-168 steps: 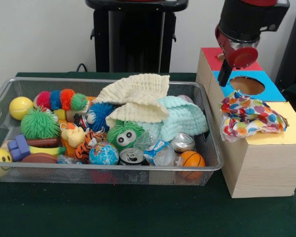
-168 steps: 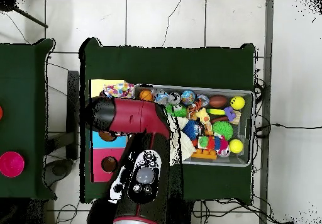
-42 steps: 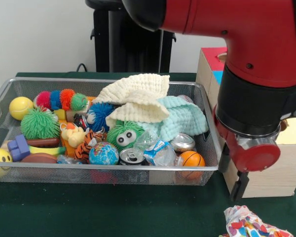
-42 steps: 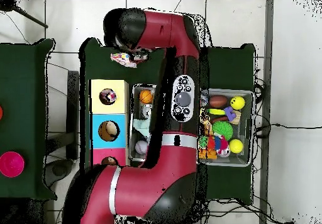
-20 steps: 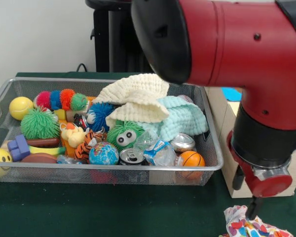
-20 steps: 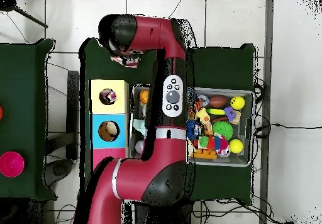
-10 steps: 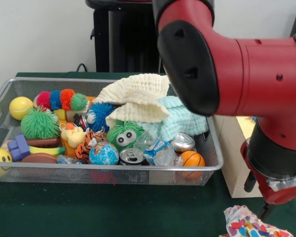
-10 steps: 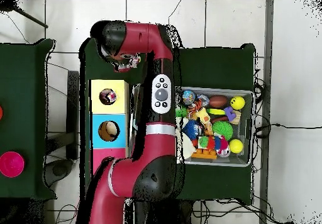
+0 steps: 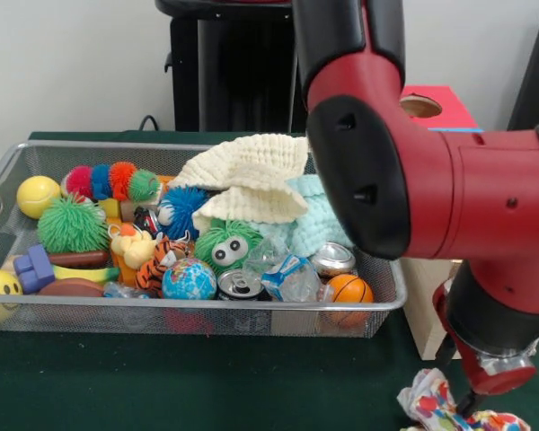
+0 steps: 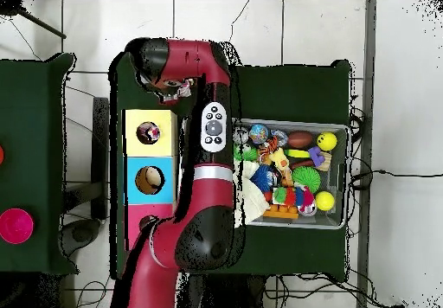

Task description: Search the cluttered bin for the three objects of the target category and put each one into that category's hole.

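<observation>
One white polka-dot cloth (image 9: 428, 404) lies bunched on the green table in front of the boxes, outside the wire bin (image 9: 189, 305). My gripper (image 9: 470, 404) is down on its right part; the hold is hidden. The cream-yellow waffle cloth (image 9: 247, 171) lies on top of the pile in the bin. In the overhead view my gripper (image 10: 176, 86) is just beyond the yellow-topped box (image 10: 134, 131). Its round hole (image 10: 149, 133) shows a bit of dotted fabric inside. In the front view my arm hides the yellow top.
The bin holds balls, plush toys, cans and a mint-green cloth (image 9: 319, 224). The blue-topped box's hole (image 10: 149, 179) and the red-topped box (image 9: 431, 99) stand in line with the yellow one. My arm spans the bin's box-side end.
My gripper has come down onto the dotted cloth, which has moved from the top of the yellow-topped box down to the table. The arm has swung out in front of the boxes.
</observation>
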Robot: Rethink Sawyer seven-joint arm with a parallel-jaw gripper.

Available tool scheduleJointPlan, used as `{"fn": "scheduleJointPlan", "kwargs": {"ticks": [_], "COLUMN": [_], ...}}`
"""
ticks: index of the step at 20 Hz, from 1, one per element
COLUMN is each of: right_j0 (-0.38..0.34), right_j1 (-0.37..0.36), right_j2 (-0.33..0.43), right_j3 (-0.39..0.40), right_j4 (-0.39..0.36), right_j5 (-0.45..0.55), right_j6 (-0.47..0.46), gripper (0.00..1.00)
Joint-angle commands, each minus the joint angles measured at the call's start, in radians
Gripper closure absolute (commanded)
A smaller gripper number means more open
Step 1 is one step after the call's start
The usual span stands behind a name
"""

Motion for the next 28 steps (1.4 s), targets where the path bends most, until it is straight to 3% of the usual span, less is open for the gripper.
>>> {"fn": "scheduleJointPlan", "kwargs": {"ticks": [1,7,10,11,20,24,27,28], "right_j0": [-0.102,-0.134,-0.144,-0.150,-0.154,-0.159,-0.130,-0.110], "right_j1": [0.037,0.054,0.053,0.056,0.058,0.043,0.005,-0.032], "right_j2": [-0.218,-0.385,-0.448,-0.484,-0.575,-0.658,-0.592,-0.527], "right_j3": [0.045,0.040,0.041,0.042,0.046,0.054,0.077,0.100], "right_j4": [0.199,0.369,0.386,0.418,0.511,0.558,0.498,0.436], "right_j5": [-0.057,-0.064,-0.080,-0.088,-0.089,-0.005,0.013,0.046], "right_j6": [-0.213,-0.230,-0.233,-0.244,-0.219,-0.170,-0.112,-0.114], "gripper": [0.00,0.00,0.00,1.00,1.00,1.00,1.00,1.00]}}
